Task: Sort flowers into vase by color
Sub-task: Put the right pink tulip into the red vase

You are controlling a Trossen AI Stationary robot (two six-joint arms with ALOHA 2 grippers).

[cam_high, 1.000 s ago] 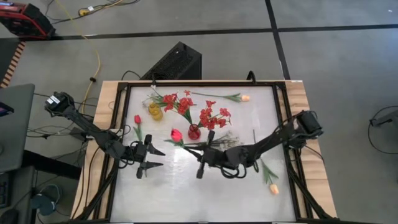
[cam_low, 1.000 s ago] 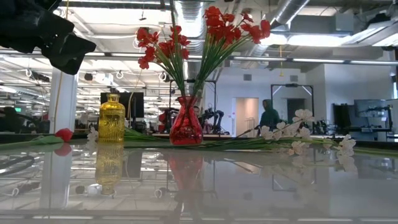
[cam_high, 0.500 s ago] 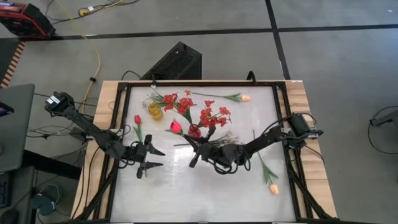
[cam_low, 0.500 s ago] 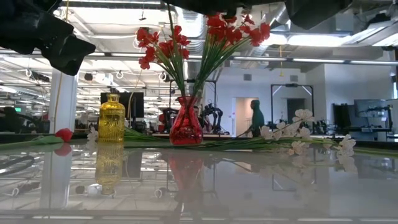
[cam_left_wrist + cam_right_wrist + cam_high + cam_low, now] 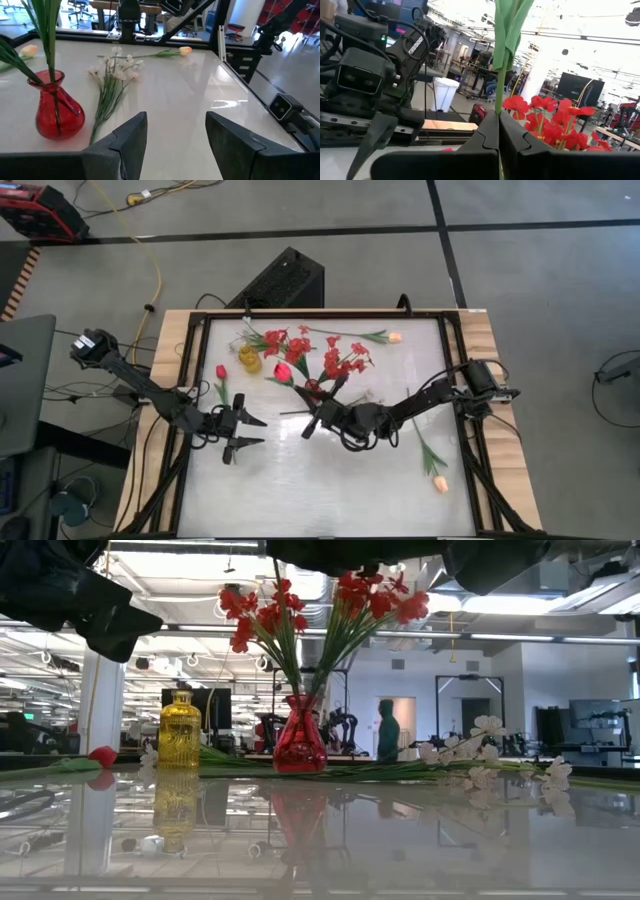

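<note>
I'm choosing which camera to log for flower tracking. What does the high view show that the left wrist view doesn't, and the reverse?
Only the high view shows the yellow vase, the red tulip lifted by the shut right tool, and the red tulip lying by the table's left edge. Only the left wrist view shows the open left tool close up. Both show the red vase and white sprays.

We see two slim black jointed arms, each trailing dark cables. The left claw (image 5: 247, 431) has matte, angular fingers (image 5: 131, 137). The right claw (image 5: 309, 426) is equally black.
</note>
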